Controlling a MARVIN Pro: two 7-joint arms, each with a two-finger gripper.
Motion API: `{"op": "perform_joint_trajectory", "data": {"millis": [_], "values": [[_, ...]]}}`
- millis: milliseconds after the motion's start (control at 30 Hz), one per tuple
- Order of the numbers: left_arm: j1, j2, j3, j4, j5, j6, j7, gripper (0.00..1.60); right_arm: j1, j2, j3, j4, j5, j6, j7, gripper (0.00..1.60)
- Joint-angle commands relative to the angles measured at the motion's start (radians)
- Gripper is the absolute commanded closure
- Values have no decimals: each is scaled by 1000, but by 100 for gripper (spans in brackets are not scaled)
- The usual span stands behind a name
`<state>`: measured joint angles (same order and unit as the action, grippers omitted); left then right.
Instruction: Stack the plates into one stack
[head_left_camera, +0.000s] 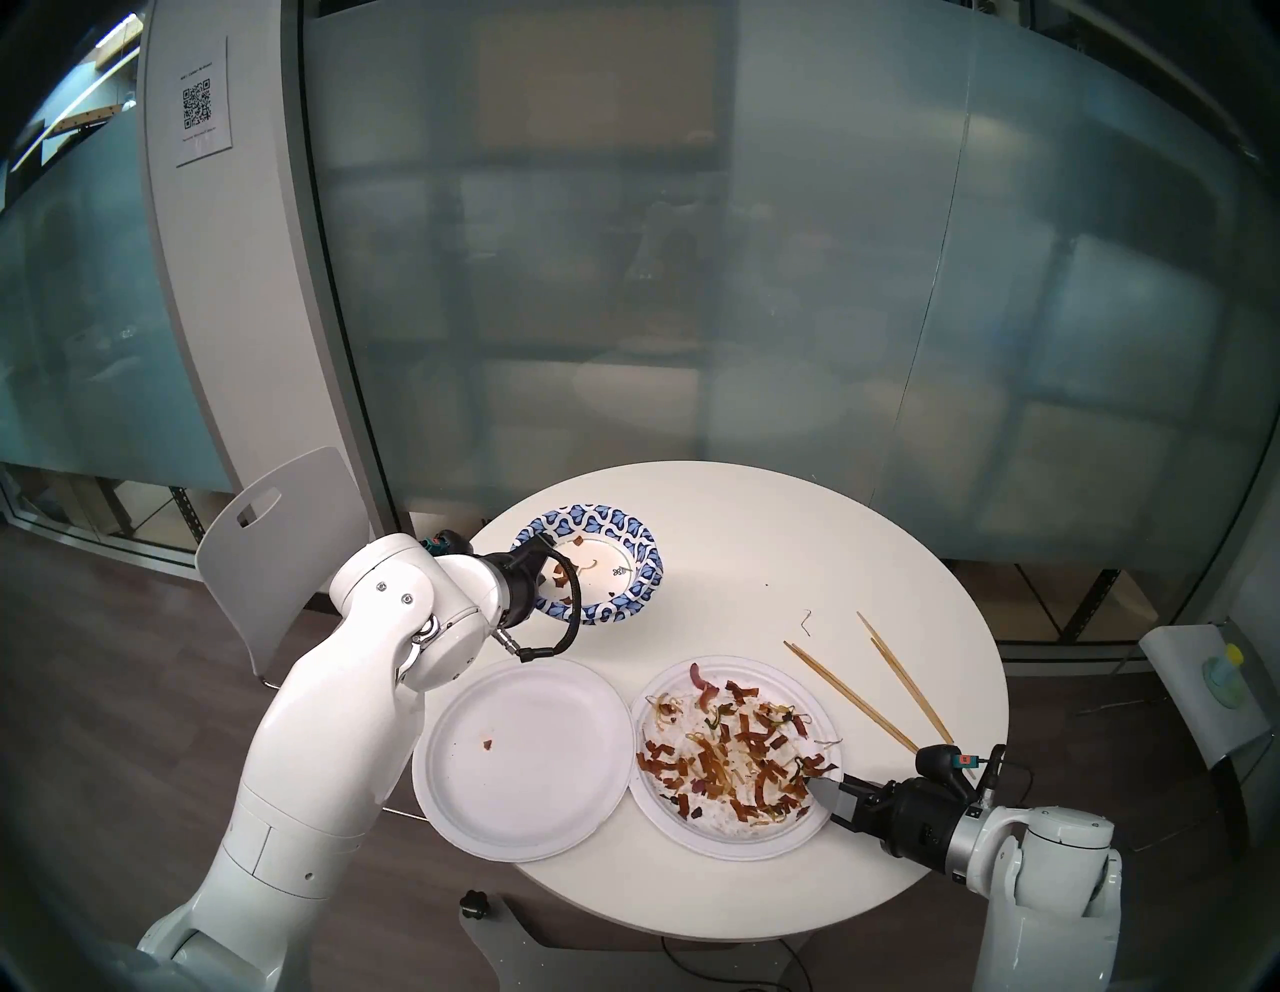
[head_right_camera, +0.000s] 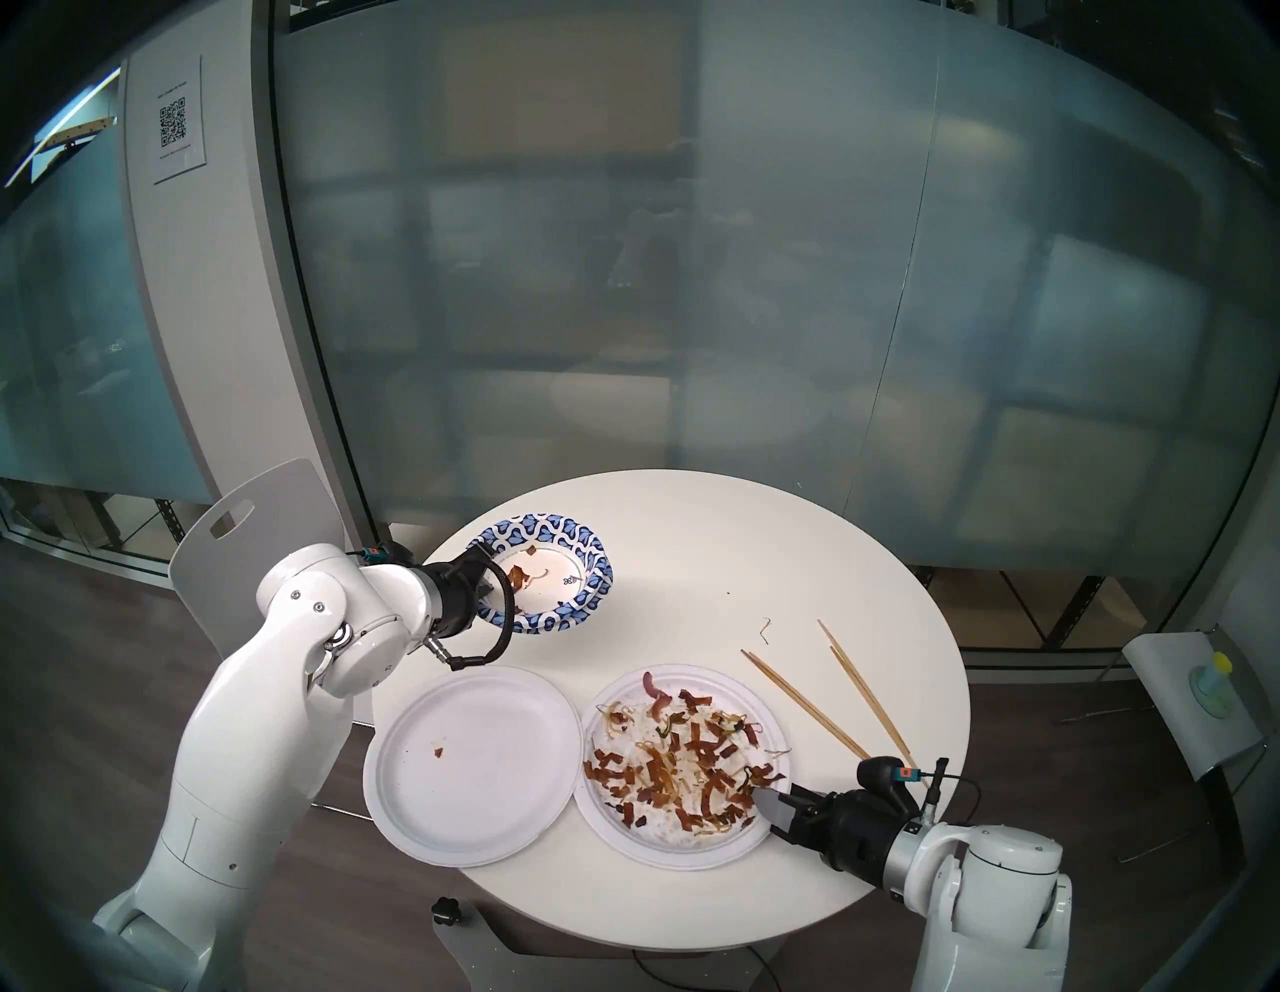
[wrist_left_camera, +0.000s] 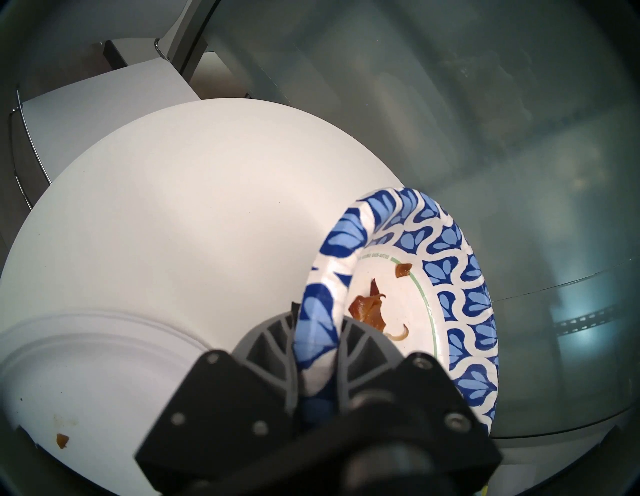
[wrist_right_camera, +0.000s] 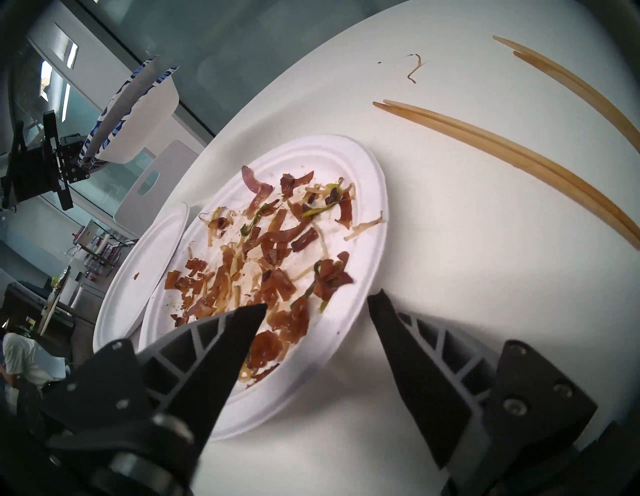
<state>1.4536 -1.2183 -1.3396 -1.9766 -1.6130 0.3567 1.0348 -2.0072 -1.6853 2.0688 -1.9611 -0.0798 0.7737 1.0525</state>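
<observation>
My left gripper (head_left_camera: 549, 558) is shut on the near rim of a blue-and-white patterned plate (head_left_camera: 627, 554), held tilted above the table's far left. In the left wrist view the fingers (wrist_left_camera: 360, 346) pinch that rim (wrist_left_camera: 317, 332); a few brown scraps lie inside. The right wrist view shows two nested patterned rims (wrist_right_camera: 138, 100). A nearly bare white plate (head_left_camera: 533, 776) lies at the front left. Touching it on the right is a white plate (head_left_camera: 692, 828) strewn with food scraps. My right gripper (head_left_camera: 821, 790) is open, its fingers (wrist_right_camera: 242, 325) straddling that plate's right rim.
Two pairs of wooden chopsticks (head_left_camera: 848, 693) (head_left_camera: 907, 682) lie on the round white table (head_left_camera: 762, 540), right of the scrap-covered plate. A small noodle scrap (head_left_camera: 807, 618) lies near them. A white chair (head_left_camera: 277, 526) stands behind my left arm.
</observation>
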Motion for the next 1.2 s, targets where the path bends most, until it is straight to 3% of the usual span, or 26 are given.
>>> {"op": "perform_joint_trajectory", "data": {"millis": [0, 67, 167, 233, 633, 767, 867, 1167], "values": [[-2, 4, -10, -27, -6, 0, -11, 160, 16, -5, -33, 7, 4, -4, 9, 41], [-2, 4, -11, -27, -6, -1, -12, 160, 17, -5, -34, 13, 3, -7, 7, 43], [-1, 7, -12, -26, -6, -3, -14, 160, 22, -2, -36, 29, 3, -10, 6, 59], [-1, 8, -13, -26, -6, -4, -15, 160, 24, -3, -35, 34, 4, -12, 6, 84], [-4, 14, -11, -25, -10, -7, -17, 160, 25, -2, -19, 38, 4, -16, 5, 98], [-4, 15, -8, -27, -11, -8, -16, 160, 20, -3, -7, 18, 6, -8, 7, 123], [-3, 15, -5, -29, -11, -9, -14, 160, 19, -4, 1, 14, 6, -10, 8, 160], [0, 15, 0, -35, -11, -14, -11, 160, 22, -32, 31, 5, 1, -24, -12, 160]]}}
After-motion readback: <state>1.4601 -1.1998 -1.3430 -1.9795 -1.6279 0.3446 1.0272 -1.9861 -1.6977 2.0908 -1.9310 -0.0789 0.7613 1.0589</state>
